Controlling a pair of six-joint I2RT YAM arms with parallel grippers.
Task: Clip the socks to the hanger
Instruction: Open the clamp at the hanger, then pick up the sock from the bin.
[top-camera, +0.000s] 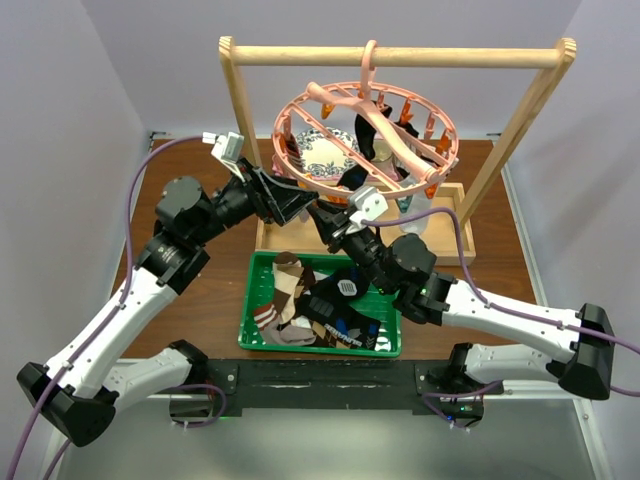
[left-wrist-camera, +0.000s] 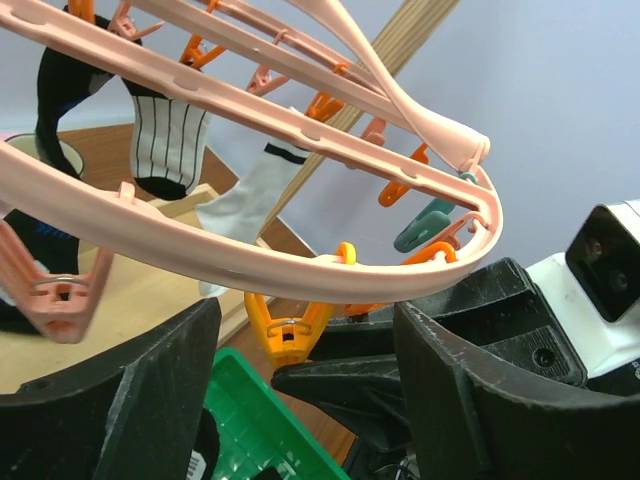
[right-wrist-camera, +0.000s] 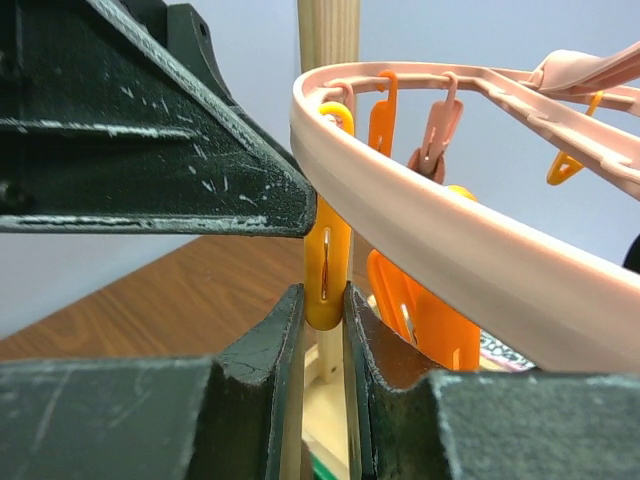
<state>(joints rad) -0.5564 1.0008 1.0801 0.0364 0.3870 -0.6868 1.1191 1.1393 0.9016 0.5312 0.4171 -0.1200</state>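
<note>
The hanger (left-wrist-camera: 200, 255) hangs by its hook from the top bar of the rack (top-camera: 400, 57), which stands toward the far edge of the table (top-camera: 500, 275). Both arms reach up to the near side of its ring. The right gripper (right-wrist-camera: 323, 310) has its fingers pressed in on an orange clip (right-wrist-camera: 325, 250) that dangles from the rim, pinching it from both sides. The clip's lower end is visible between the fingertips, squeezed nearly shut. The left gripper (left-wrist-camera: 305, 320) sits just beside it with its fingers spread wide, one on each side of that same clip and not touching it, the rim passing just above them.

A few socks (left-wrist-camera: 170, 140) are already on the ring: a dark striped one, a white one and a black one hang from clips on its far side. The rest lie heaped in the green basket (top-camera: 248, 300) at the middle of the table's near edge, between the two arms.
</note>
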